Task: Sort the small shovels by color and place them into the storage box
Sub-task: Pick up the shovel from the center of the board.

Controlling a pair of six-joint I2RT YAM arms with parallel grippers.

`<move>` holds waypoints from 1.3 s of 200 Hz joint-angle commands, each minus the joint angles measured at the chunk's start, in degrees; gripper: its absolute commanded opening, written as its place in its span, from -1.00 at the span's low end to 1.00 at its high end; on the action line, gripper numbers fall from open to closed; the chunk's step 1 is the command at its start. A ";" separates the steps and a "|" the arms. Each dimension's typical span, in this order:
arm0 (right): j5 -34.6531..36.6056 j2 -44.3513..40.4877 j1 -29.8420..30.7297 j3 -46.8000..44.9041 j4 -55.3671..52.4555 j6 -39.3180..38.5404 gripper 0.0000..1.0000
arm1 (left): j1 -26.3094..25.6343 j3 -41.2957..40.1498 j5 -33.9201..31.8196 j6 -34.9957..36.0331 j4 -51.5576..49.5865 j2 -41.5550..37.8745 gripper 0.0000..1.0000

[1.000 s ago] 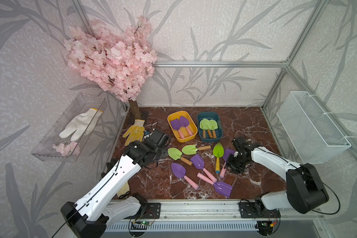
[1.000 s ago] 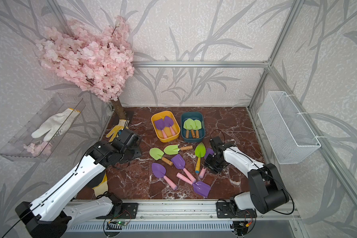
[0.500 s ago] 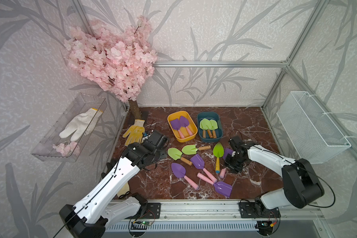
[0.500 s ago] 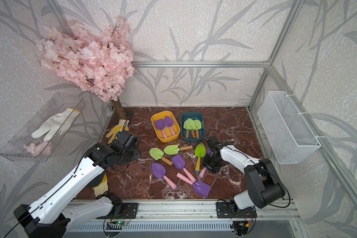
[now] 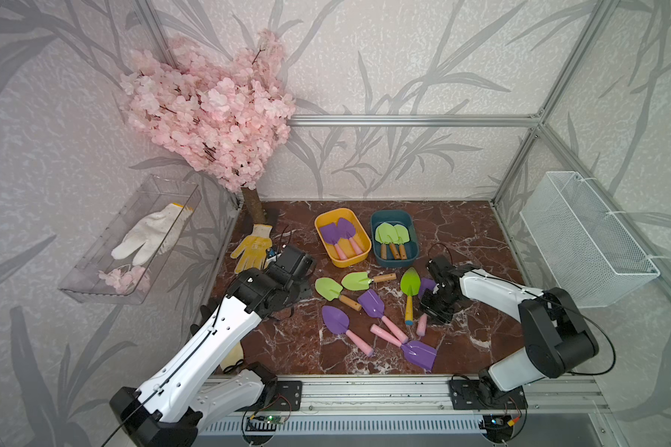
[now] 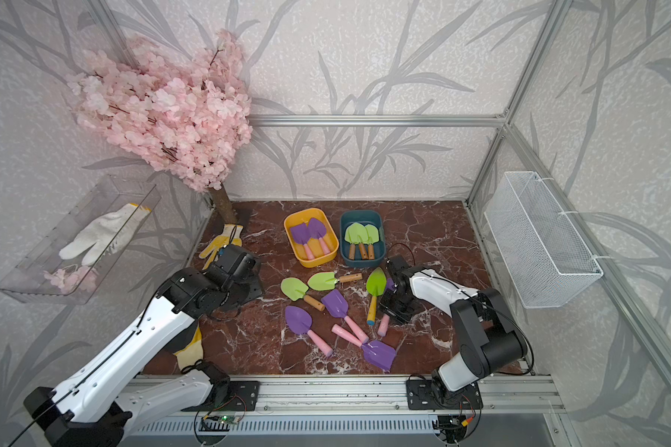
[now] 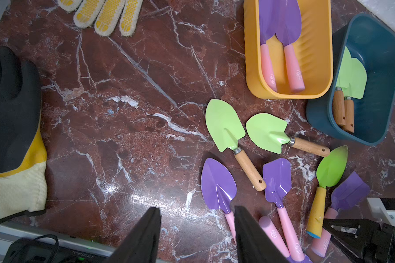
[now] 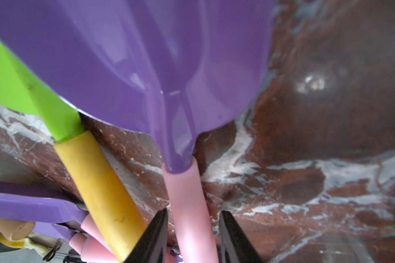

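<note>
I record seven shovels loose on the table (image 5: 287,348), two purple ones (image 5: 339,232) in the yellow tub (image 5: 347,264), three green (image 5: 390,234) in the teal tub (image 5: 398,264), and my right pincer (image 8: 193,211) unclenched, astride the pink handle (image 8: 187,186) of a purple shovel (image 8: 146,57) beside the yellow-handled one (image 8: 96,177).

A yellow glove (image 5: 252,247) lies beside the blossom tree (image 5: 210,112).

No text reads clearly. The pink handles (image 7: 293,68) lying in the yellow tub (image 7: 251,75) carry small cursive marks, too small to make out.
</note>
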 commanded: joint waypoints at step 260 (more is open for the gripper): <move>21.71 1.86 6.74 50.91 -24.34 -41.67 -0.85 | 0.37 3.12 0.39 1.14 -2.72 1.05 0.11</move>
